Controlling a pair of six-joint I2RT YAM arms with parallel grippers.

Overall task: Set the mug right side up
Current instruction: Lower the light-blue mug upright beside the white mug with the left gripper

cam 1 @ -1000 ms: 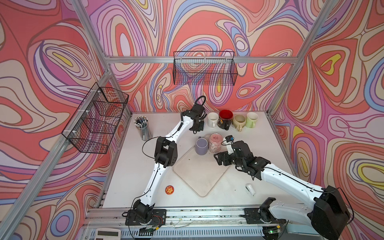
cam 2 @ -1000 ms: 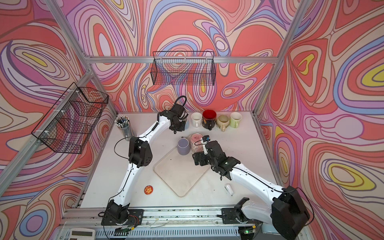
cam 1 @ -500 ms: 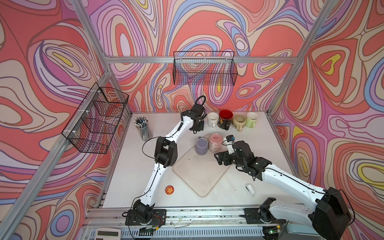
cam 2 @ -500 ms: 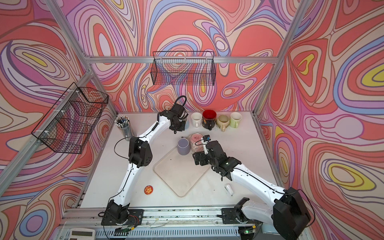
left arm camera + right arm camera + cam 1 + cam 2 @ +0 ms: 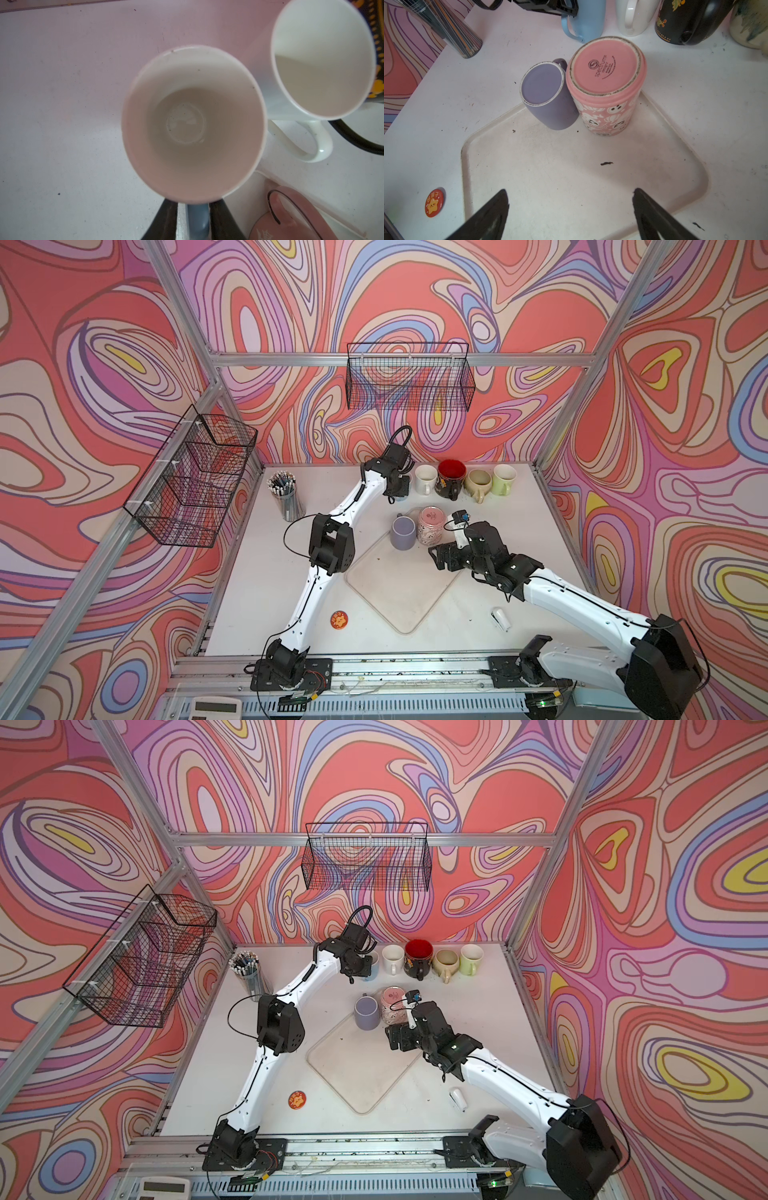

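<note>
Blue mug (image 5: 193,124) stands mouth-up on desk (image 5: 62,104), beside white mug (image 5: 322,62). My left end effector (image 5: 194,206) loose round handle, letting go. Right end effector (image 5: 571,199) wide open, empty. Next: lift left straight up.

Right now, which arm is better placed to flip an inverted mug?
Right. The right claw, open, faces the pink ghost-patterned ceramic mug and the purple ceramic mug, both bottom-up at the white plastic tray's corner. The left claw is in the back row, astride the handle of the upright light blue mug.
</note>
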